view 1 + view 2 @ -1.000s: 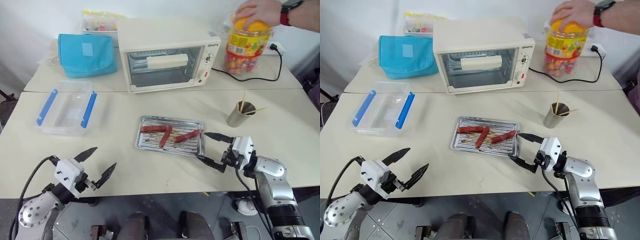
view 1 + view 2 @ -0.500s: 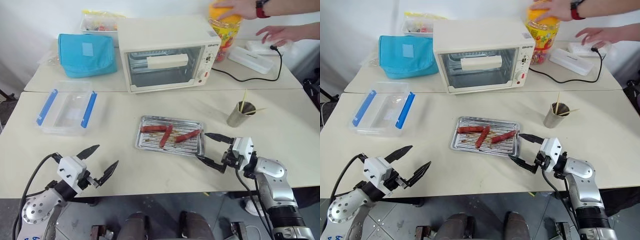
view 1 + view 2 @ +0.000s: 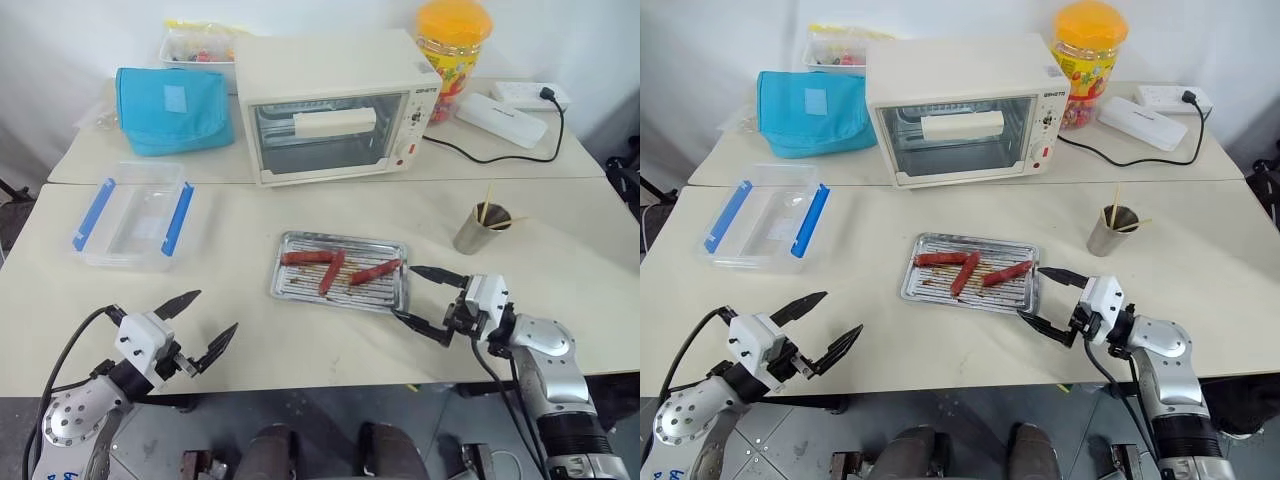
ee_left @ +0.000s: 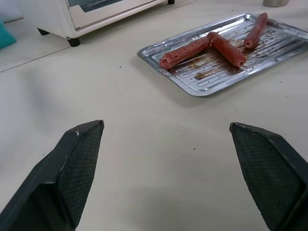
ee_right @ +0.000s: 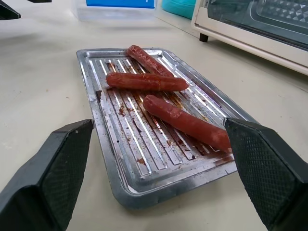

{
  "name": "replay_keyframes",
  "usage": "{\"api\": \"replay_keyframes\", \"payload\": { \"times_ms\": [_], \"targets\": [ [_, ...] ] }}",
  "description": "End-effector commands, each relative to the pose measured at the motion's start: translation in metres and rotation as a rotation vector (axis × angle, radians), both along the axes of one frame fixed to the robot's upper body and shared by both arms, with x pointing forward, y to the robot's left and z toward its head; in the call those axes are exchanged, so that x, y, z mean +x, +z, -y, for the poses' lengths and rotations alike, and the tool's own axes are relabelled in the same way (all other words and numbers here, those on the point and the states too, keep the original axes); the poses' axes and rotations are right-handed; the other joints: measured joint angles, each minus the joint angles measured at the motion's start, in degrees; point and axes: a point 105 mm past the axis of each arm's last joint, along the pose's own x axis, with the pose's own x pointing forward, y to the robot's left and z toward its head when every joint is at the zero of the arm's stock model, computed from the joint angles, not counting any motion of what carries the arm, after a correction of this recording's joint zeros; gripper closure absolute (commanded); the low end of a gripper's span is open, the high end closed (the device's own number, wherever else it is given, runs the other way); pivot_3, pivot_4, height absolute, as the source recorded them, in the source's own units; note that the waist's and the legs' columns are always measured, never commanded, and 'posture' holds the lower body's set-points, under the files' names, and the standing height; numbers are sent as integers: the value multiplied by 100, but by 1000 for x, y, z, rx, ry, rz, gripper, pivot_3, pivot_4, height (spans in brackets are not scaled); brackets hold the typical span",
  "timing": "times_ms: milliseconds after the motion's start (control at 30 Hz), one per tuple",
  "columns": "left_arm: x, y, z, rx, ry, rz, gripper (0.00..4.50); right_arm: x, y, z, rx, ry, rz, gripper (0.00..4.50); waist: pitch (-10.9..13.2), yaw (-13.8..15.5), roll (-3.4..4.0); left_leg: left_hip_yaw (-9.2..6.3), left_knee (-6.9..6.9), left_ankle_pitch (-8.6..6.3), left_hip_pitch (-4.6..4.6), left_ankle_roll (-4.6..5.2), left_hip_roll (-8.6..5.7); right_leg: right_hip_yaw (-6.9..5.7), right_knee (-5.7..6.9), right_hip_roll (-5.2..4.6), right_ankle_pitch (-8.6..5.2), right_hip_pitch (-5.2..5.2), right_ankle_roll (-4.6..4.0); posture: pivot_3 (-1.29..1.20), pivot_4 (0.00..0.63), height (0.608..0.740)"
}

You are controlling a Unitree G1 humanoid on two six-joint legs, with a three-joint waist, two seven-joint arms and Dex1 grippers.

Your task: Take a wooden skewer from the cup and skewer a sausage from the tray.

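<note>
Both grippers [image 3: 196, 322] [image 3: 433, 297] unmoved, person's hands gone, candy jar [image 3: 452, 52] seemingly set down

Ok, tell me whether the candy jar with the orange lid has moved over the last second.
Yes. The candy jar has moved toward the robot's left, from beside the power strip to right next to the toaster oven.

The skewers [image 3: 489, 206] in the cup [image 3: 478, 229] are too thin to count.

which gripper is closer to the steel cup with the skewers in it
The right gripper. It hovers open at the tray's right end, with the cup just beyond it to its right. The left gripper is open at the table's near left edge, far across from the cup.
</note>
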Motion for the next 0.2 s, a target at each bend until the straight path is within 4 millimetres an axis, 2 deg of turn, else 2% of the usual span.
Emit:
{"api": "replay_keyframes", "payload": {
  "times_ms": [33, 200],
  "targets": [
    [-1, 3, -2, 20, -7, 9, 74, -1, 10, 7, 2, -12, 51, 0, 0, -1, 0, 0, 0, 0, 0, 0, 0, 0, 0, 0, 0, 0, 0, 0, 150, 740],
    [0, 1, -1, 42, -19, -5, 74, -2, 9, 9, -1, -17, 48, 0, 0, 0, 0, 0, 0, 0, 0, 0, 0, 0, 0, 0, 0, 0, 0, 0, 150, 740]
  ]
}}
